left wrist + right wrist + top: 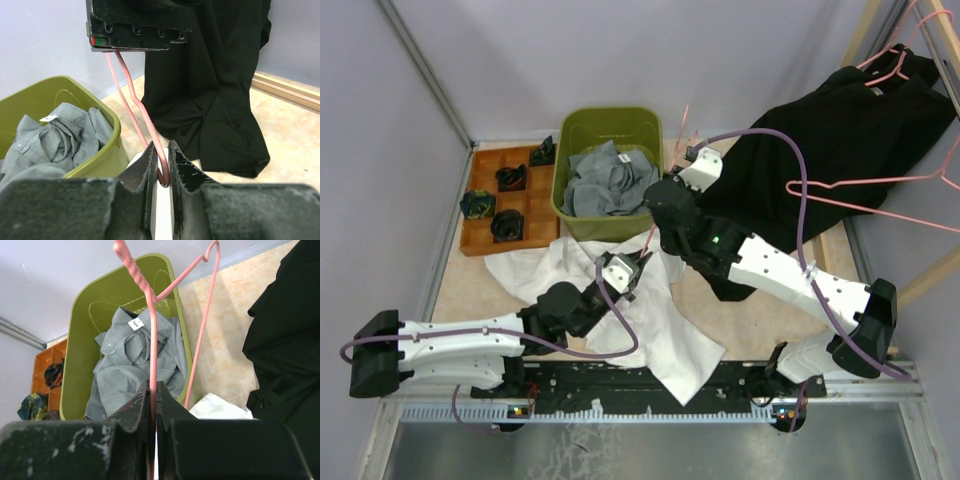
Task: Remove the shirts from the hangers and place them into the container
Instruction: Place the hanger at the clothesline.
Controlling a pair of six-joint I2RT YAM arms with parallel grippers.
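Observation:
A pink wire hanger (152,340) is bare and held at both ends. My right gripper (153,390) is shut on its wire just right of the green container (615,115). Lower down, my left gripper (161,155) is shut on the hanger's (135,95) bent end. A white shirt (680,340) lies spread on the table under the left gripper (638,266). The container (80,340) holds a crumpled grey shirt (605,182). A black shirt (840,130) hangs at the right on another pink hanger (890,60).
A brown wooden tray (480,240) with dark small items sits left of the container. A loose pink hanger (880,195) sticks out over the black shirt. Light wooden rack poles (925,280) stand at the far right. Grey walls close in at the back and the left.

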